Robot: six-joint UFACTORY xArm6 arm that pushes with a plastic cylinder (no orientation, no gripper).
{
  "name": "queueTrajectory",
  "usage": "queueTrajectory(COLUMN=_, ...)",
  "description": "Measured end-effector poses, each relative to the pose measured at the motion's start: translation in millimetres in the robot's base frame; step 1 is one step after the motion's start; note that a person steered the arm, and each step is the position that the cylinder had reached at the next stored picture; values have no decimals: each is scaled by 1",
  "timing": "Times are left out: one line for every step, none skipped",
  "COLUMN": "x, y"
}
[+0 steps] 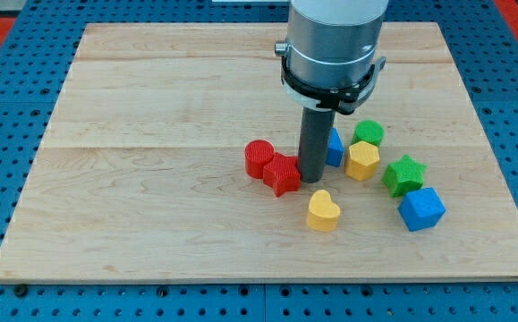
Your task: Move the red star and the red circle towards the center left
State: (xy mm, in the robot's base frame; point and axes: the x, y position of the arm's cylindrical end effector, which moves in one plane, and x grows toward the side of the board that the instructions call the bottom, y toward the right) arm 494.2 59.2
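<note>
The red circle (259, 157) lies near the board's middle, a little toward the view's bottom. The red star (282, 173) touches it on its right and slightly lower. My tip (312, 179) stands right against the red star's right side. The rod rises from there to the grey arm at the view's top and hides part of the blue block behind it.
A blue block (334, 148) sits just right of the rod. A green circle (369, 133), a yellow hexagon (362, 161), a green star (404, 174) and a blue cube (421, 209) cluster further right. A yellow heart (323, 211) lies below the tip. The wooden board (151, 107) rests on blue pegboard.
</note>
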Motion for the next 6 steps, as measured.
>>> queueTrajectory(x=3, y=5)
queueTrajectory(x=3, y=6)
queueTrajectory(x=3, y=7)
queueTrajectory(x=3, y=7)
queueTrajectory(x=3, y=13)
queueTrajectory(x=3, y=14)
